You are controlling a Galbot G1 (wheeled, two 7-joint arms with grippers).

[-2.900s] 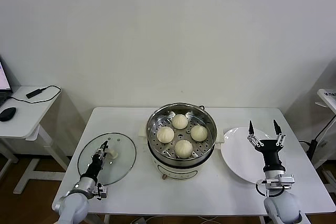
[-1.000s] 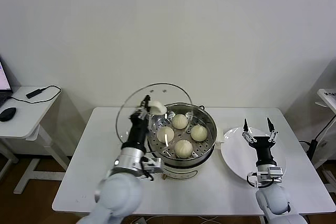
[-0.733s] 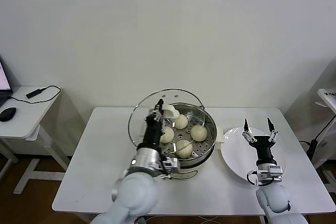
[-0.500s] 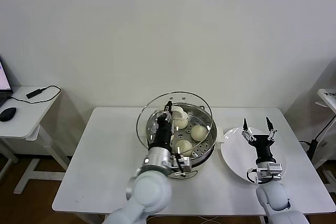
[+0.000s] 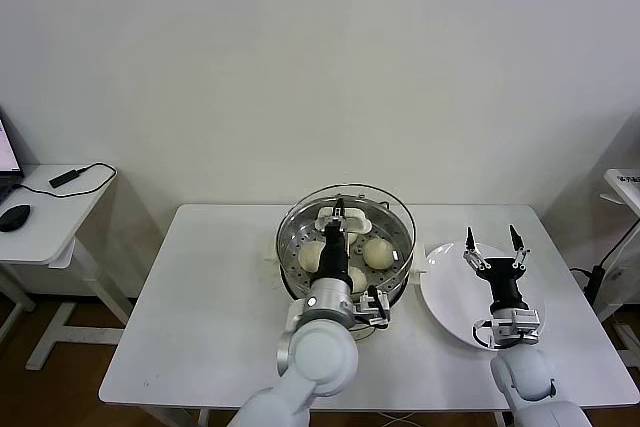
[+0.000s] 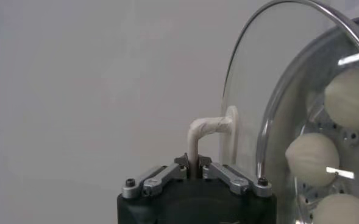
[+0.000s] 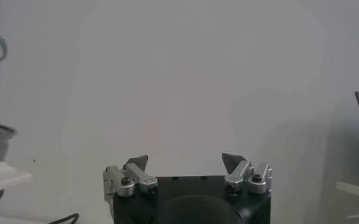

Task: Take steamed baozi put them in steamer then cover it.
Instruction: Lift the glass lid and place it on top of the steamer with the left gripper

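My left gripper (image 5: 340, 215) is clamped on the glass lid's (image 5: 385, 209) white handle (image 6: 207, 129), holding the lid just over the steamer (image 5: 392, 265). The steamed baozi (image 5: 377, 252) sit inside on its tray. My right gripper (image 5: 492, 240) waits over the white plate (image 5: 447, 297), fingers spread apart.

Head camera overhead, wrist cameras close — steamer (image 5: 345, 247) shared

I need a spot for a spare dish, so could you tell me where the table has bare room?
Bare table left of the steamer, out to the left edge, and a front strip. Crowded: the left gripper holds the glass lid over it; the right gripper hovers over the plate.
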